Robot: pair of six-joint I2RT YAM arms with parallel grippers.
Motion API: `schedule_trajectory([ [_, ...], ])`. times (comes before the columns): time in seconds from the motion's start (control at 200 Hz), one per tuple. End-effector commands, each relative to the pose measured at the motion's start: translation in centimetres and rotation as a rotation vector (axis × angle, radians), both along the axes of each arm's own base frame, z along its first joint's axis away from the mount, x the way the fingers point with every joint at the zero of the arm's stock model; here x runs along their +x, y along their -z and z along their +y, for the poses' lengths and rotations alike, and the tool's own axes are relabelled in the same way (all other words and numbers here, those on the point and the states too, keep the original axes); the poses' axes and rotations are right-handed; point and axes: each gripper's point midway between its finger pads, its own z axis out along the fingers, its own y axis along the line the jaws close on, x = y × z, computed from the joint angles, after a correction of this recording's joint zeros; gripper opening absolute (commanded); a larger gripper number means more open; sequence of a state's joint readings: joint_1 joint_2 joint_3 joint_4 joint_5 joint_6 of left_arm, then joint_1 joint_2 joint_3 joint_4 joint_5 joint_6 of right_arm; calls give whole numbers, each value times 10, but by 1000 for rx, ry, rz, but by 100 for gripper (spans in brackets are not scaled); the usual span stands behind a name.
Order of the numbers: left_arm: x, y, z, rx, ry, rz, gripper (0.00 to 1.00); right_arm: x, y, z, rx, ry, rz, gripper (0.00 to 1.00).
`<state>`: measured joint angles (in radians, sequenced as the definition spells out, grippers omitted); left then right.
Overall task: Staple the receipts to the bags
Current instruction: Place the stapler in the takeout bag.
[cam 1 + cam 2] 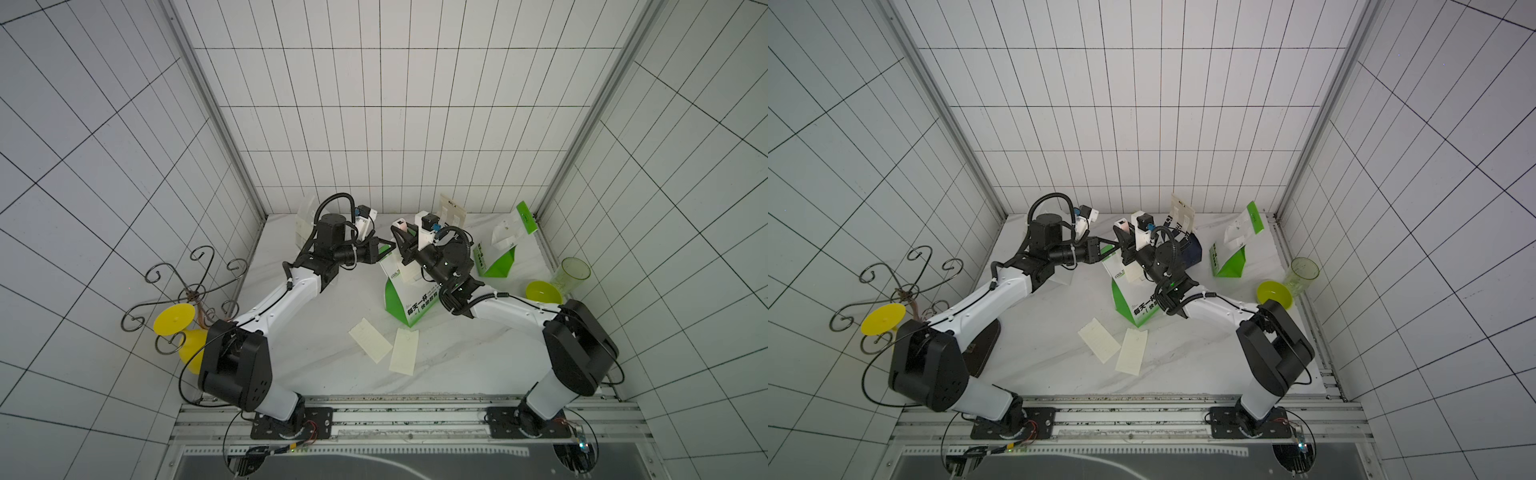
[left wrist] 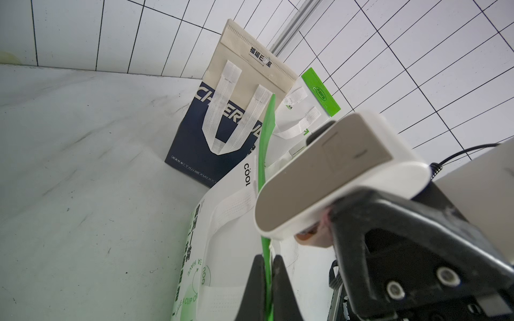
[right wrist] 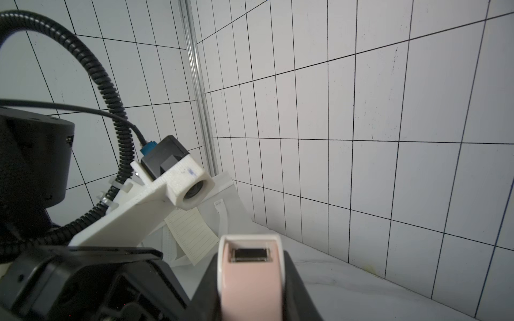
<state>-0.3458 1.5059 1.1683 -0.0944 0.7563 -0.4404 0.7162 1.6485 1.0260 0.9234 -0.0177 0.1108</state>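
A green-and-white bag (image 1: 409,305) stands mid-table. My left gripper (image 2: 267,258) is shut on its green top edge. My right gripper (image 3: 250,278) is shut on a pink-and-white stapler (image 2: 328,172), whose nose sits over that same edge beside the left fingers. A cream receipt (image 1: 1136,272) lies against this bag's face below the stapler. Two receipts (image 1: 370,340) (image 1: 404,351) lie flat on the table in front. Behind stand a navy bag (image 2: 205,139), a second green-and-white bag (image 1: 498,257) and a white bag (image 1: 305,224) with a receipt (image 3: 192,236) on it.
A translucent green cup (image 1: 573,274) and a yellow-green bowl (image 1: 542,291) sit at the right edge. A wire rack (image 1: 191,286) and a yellow goblet (image 1: 174,324) stand at the left. Tiled walls close in the back and sides.
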Motion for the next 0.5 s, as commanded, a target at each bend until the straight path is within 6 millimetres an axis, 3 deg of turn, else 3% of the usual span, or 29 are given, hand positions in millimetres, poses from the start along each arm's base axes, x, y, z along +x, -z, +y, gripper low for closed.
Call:
schedule_trajectory([
  [0.0, -4, -30, 1, -11, -3, -115, 0, -3, -26, 12, 18, -36, -36, 0],
  [0.3, -11, -45, 1, -7, 11, -203, 0, 0, -9, 14, -13, -33, 18, 0],
  [0.495, -13, -42, 0, 18, 21, -235, 0, -1, -11, 16, -21, -45, 29, 0],
])
